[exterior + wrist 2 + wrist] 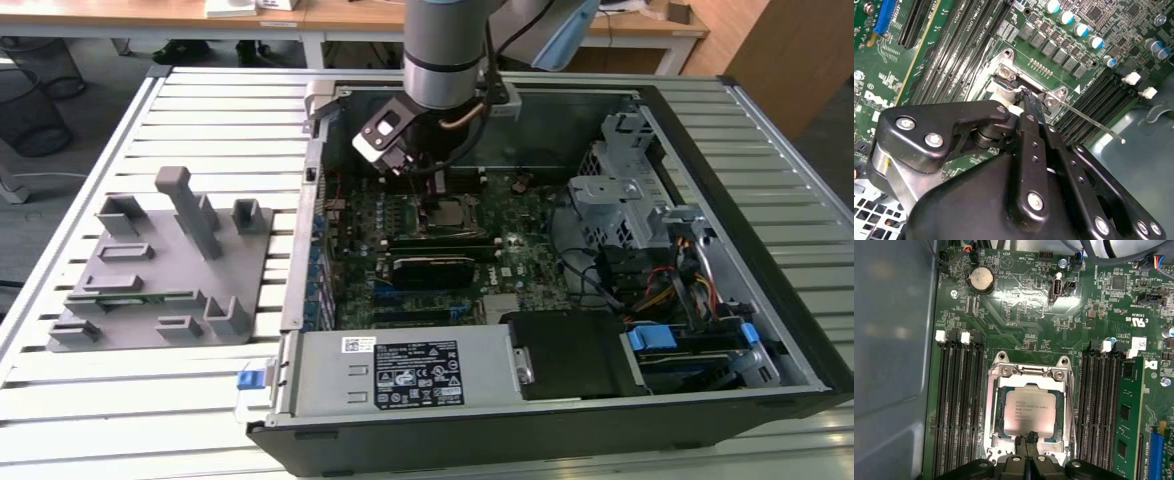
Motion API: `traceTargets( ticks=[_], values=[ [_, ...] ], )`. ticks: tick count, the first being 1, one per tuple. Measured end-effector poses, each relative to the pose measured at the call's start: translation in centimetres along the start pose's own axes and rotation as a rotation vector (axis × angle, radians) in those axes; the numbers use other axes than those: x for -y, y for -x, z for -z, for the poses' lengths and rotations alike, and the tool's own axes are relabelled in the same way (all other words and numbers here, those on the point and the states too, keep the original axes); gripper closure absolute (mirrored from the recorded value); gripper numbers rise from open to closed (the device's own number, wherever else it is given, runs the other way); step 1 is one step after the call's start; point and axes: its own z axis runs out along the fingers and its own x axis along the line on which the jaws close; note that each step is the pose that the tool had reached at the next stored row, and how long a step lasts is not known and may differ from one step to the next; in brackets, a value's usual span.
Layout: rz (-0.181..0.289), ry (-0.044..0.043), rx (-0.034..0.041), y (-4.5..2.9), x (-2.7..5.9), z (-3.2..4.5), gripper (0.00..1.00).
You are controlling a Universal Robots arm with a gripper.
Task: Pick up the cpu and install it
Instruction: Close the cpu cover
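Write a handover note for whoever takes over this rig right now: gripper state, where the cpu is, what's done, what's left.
Gripper: shut, tips low at one edge of the cpu, gripping nothing.
Cpu: lies flat in the socket on the motherboard, metal top up.
Done: the cpu is off the grey tray and in the socket.
Left: I cannot tell whether it is fully seated, and the gripper is not yet clear of the socket.

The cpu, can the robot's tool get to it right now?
Probably yes. The cpu lies uncovered in its socket, and the tool hangs right at the chip's edge with its tips together. Nothing seems to stand between them.
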Motion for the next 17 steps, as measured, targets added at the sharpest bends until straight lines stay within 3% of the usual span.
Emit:
traceTargets(
  ticks=[17],
  values=[
    [0.0, -0.0002, 0.0002, 0.0, 0.09, -0.99, 0.89]
  ],
)
